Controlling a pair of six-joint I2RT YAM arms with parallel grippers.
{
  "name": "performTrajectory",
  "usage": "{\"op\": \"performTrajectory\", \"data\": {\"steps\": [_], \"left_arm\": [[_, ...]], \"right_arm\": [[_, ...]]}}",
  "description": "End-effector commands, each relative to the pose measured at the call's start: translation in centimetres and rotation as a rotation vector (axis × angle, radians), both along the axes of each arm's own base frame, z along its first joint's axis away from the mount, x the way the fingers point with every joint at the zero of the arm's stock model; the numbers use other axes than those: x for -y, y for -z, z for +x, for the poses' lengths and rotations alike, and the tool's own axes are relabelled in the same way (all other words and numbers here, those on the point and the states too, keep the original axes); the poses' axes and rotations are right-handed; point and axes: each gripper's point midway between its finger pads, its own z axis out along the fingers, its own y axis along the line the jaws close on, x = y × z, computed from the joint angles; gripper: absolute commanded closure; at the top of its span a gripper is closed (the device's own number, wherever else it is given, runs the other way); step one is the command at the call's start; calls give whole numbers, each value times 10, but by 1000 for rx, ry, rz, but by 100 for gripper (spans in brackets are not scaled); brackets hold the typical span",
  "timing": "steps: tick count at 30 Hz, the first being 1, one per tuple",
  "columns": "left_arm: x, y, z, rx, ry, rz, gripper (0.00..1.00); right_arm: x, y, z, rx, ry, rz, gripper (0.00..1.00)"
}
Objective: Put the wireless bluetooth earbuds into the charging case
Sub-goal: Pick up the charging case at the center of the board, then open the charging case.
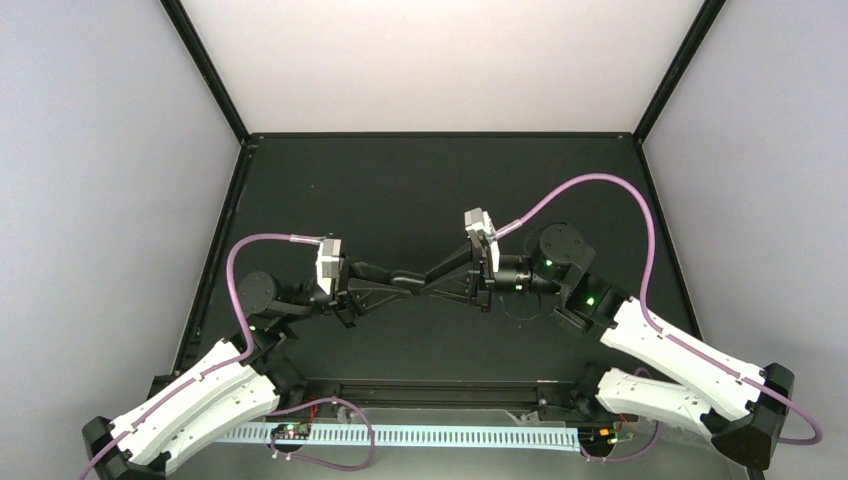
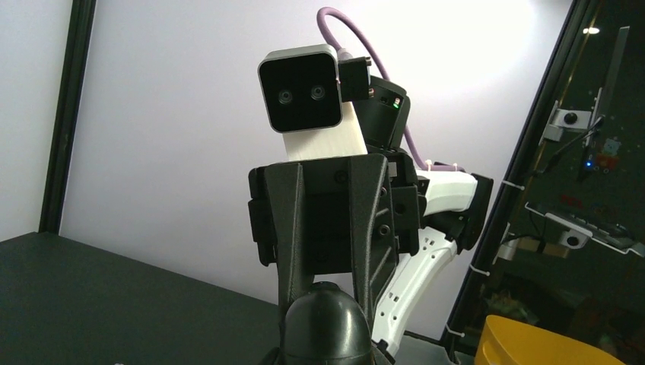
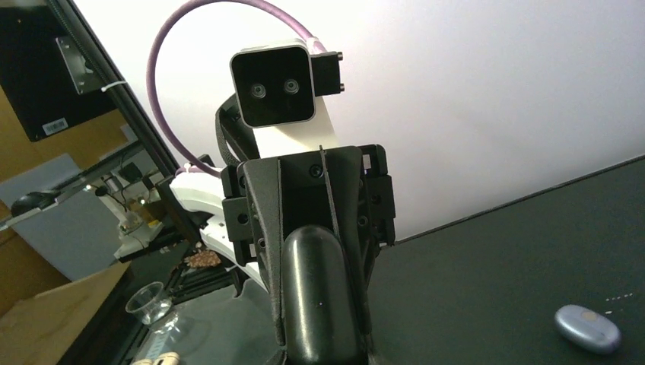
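A glossy black oval charging case (image 1: 408, 278) is held in the air above the table's middle, between both grippers, which face each other. My left gripper (image 1: 393, 283) is shut on its left end; the case fills the bottom of the left wrist view (image 2: 327, 327). My right gripper (image 1: 430, 277) is shut on its right end; the case shows as a closed black pebble in the right wrist view (image 3: 319, 296). A second, blue-purple oval case (image 3: 586, 328) lies shut on the black table. No earbuds are in view.
The black table (image 1: 400, 190) is walled by white panels with black frame posts. Outside the cell, a clear plastic cup (image 3: 144, 302) and a cardboard box (image 3: 46, 319) show in the right wrist view, and a yellow object (image 2: 532, 344) in the left wrist view.
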Motion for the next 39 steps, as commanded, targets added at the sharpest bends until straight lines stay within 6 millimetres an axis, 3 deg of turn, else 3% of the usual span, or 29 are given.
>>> {"op": "performTrajectory", "data": {"steps": [1,11,19,28,39], "left_arm": [[-1,-8,1,24,-9,-20,84],[4,-4,7,-10,-9,8,65],[7,-2,7,-14,3,15,75],[5,-3,5,39,-11,25,98],[13,-1,-4,94,59,105,98]], "right_arm": [[2,-15,-3,41,-8,30,78],[1,-12,-2,71,10,5,89],[3,-7,1,98,38,-20,89],[15,-13,11,144,141,-41,47],[12,-1,15,168,145,-133,27]]}}
